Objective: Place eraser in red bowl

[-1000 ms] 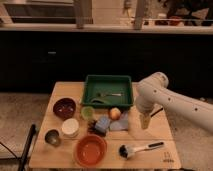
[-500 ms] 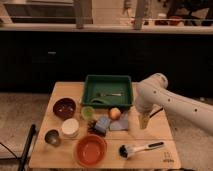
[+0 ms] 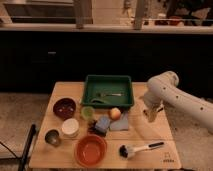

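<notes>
Not done yet: nothing seen in red bowl at front of bench, w/ hand over R side, well apart, can't tell if open, shut or holding eraser.

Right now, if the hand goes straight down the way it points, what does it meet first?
Probably the bare table, right of the blue cloth. The hand points down near the table's right edge; depth is unclear.

Matt wood table under gripper, glossy red bowl
</notes>
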